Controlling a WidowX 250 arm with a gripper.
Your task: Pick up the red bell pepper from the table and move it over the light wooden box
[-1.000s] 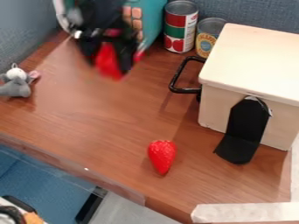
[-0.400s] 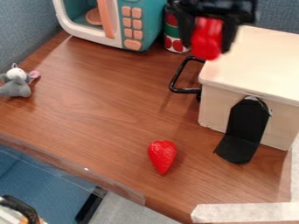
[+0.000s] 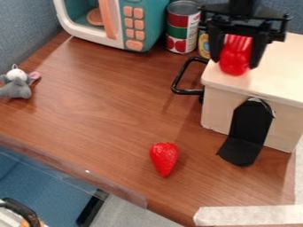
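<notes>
Hand (image 3: 238, 62) clamped on red object (image 3: 235, 60), over pale box (image 3: 260, 80); strawberry (image 3: 164, 158) on desk (image 3: 106, 111), apart.

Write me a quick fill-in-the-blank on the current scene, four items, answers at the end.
The gripper holds a ____ object. The strawberry's pointed end faces the ____ edge of the picture. The bent handle beside the pale box is ____. Of the metal can and the box, the one right next to the toy microwave is the ____.

Missing words: red; bottom; black; can
</notes>
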